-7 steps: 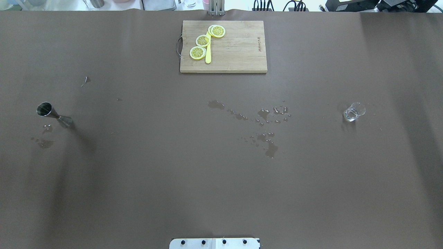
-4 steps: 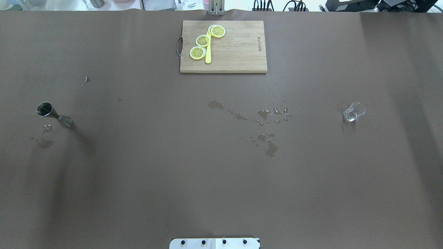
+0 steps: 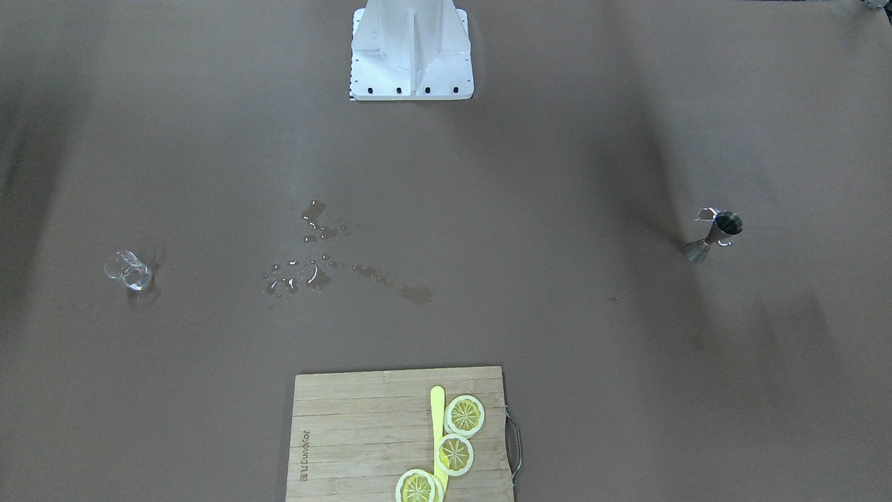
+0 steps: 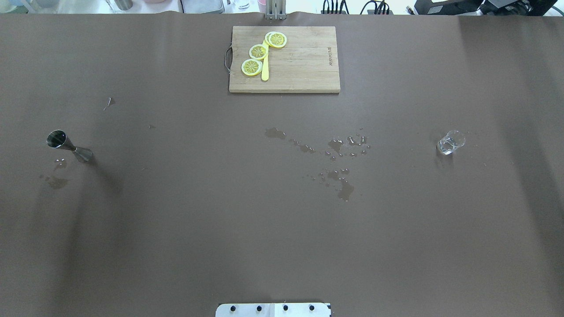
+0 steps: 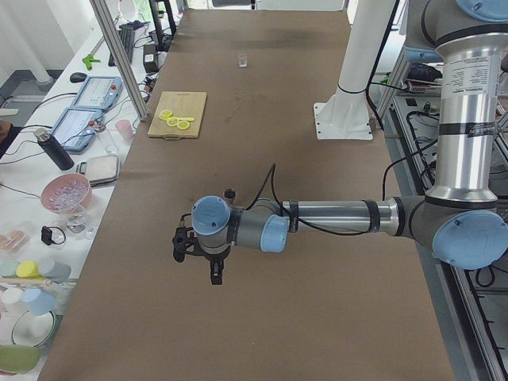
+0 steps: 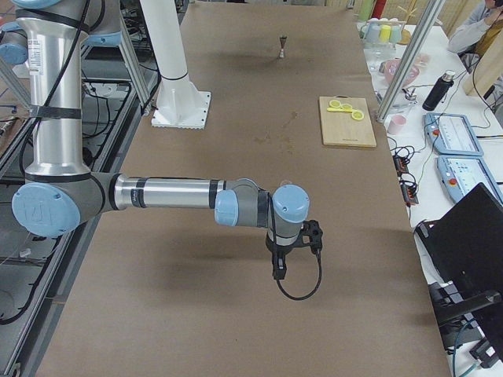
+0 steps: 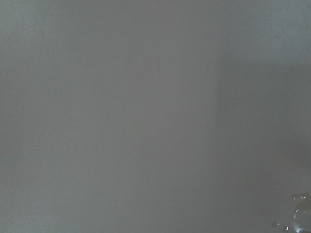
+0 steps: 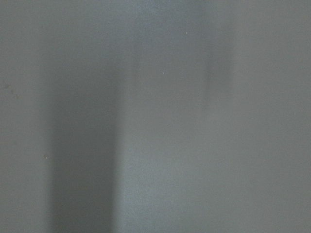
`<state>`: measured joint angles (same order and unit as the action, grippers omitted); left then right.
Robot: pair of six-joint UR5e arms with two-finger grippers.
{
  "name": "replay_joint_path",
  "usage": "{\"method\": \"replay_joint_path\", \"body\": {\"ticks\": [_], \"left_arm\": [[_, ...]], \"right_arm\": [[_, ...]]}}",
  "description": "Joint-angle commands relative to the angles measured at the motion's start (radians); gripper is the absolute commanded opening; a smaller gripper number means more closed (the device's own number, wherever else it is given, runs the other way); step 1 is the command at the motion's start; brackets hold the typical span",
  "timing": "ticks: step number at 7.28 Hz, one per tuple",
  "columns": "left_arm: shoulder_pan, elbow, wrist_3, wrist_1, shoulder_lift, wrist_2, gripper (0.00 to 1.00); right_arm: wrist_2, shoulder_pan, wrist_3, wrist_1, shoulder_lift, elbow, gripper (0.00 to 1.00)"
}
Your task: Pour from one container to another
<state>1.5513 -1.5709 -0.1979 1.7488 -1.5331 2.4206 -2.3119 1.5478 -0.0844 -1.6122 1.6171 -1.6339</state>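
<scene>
You will find the polished stainless-steel double-cone jigger (image 4: 69, 147) standing upright far out on the robot's left side of the surface (image 4: 185, 229). Its upper cup is open and mirror-bright. The small clear drinking glass (image 4: 450, 142) stands upright far out on the robot's right, well apart from the jigger. Its contents cannot be judged.

Between them, near the middle, lie scattered glossy puddles and droplets of clear liquid (image 4: 340, 169). Smaller wet marks (image 4: 56, 180) sit just beside the jigger.

The surface is covered in a matte brown sheet, smooth and faintly creased. At its far edge from the robot lies a rectangular slatted bamboo cutting board (image 4: 304, 66) with a metal loop handle. It carries three yellow lemon slices (image 4: 258, 51) and a flat yellow plastic stick (image 4: 265, 70).

The white robot base (image 3: 411, 49) is bolted at the near edge.

The left hand (image 5: 216, 275) and the right hand (image 6: 279, 269) each hang above bare surface at opposite ends. Neither is near the jigger or the glass, and whether the fingers are parted or closed cannot be told. Both wrist views show blurred sheet, the left one also a few droplets in its lower right corner.

Beside the surface runs a white side bench (image 5: 32, 206) with tablets, bowls and a dark bottle (image 5: 54, 151).
</scene>
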Motion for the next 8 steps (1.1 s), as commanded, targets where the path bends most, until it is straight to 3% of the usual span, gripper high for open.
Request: {"method": "replay_joint_path", "body": {"ticks": [1,8], "left_arm": [[0.001,0.000,0.000,0.000,0.001,0.000,0.99],[0.000,0.009,0.000,0.000,-0.012,0.000,0.99]], "right_arm": [[0.000,0.000,0.000,0.000,0.001,0.000,1.00],[0.000,-0.002,0.000,0.000,-0.003,0.002,1.00]]}}
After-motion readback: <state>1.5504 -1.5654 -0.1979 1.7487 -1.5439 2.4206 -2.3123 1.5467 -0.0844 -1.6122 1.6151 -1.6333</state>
